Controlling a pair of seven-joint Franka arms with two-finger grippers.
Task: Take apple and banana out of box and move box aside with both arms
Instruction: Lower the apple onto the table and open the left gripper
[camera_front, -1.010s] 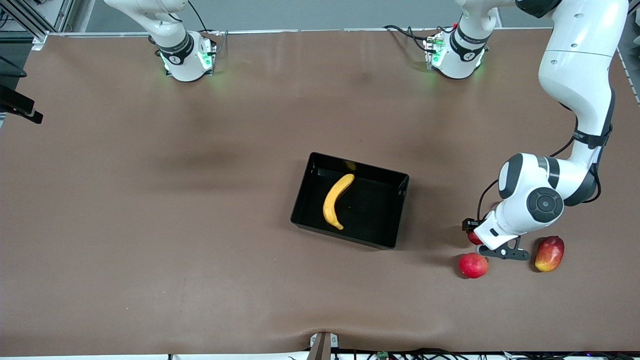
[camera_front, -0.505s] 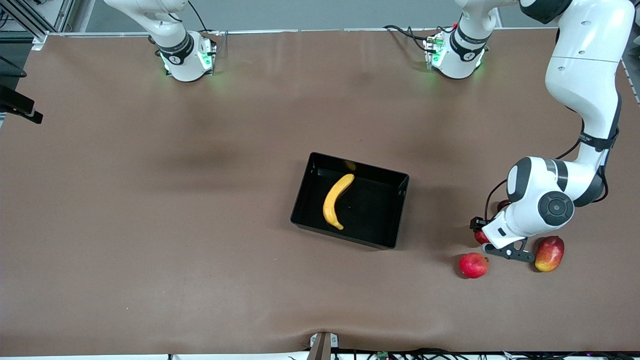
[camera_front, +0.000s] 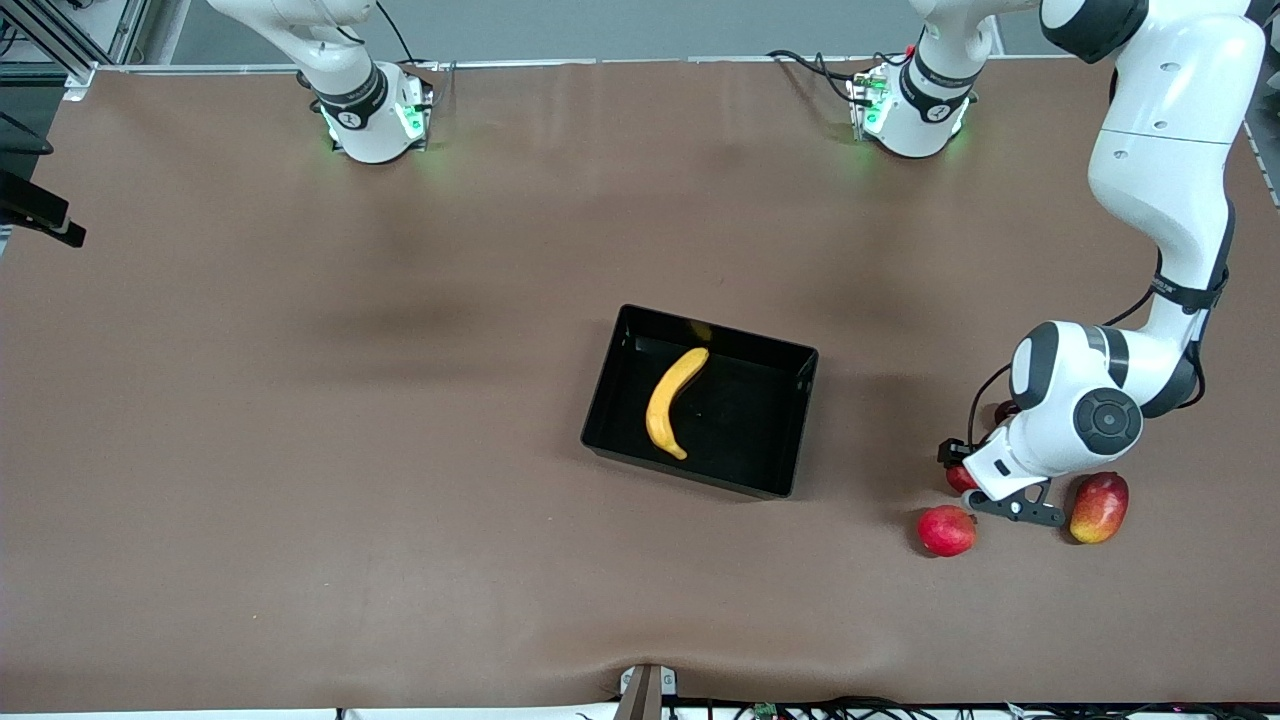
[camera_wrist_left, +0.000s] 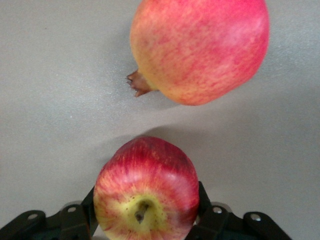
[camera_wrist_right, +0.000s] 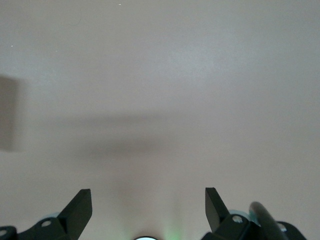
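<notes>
My left gripper (camera_front: 965, 480) is low over the table toward the left arm's end, shut on the small red apple (camera_front: 958, 478). In the left wrist view the apple (camera_wrist_left: 146, 192), with a yellowish patch round its stem, sits between the black fingers (camera_wrist_left: 204, 199) of the left gripper (camera_wrist_left: 146, 205). The yellow banana (camera_front: 672, 402) lies in the black box (camera_front: 800, 420) at the table's middle. My right gripper (camera_wrist_right: 148, 200) is open and empty over bare table; it is at the left edge of the front view.
A plain red round fruit (camera_front: 946, 530) lies just nearer the camera than the held apple and fills the top part of the left wrist view (camera_wrist_left: 200, 50). A red-and-yellow mango (camera_front: 1098, 507) lies beside the left wrist, toward the table's end.
The left arm's wrist and elbow have shifted a little toward its end of the table, and the gripper with the apple moved slightly the same way. The fruits on the table and the box have not moved.
</notes>
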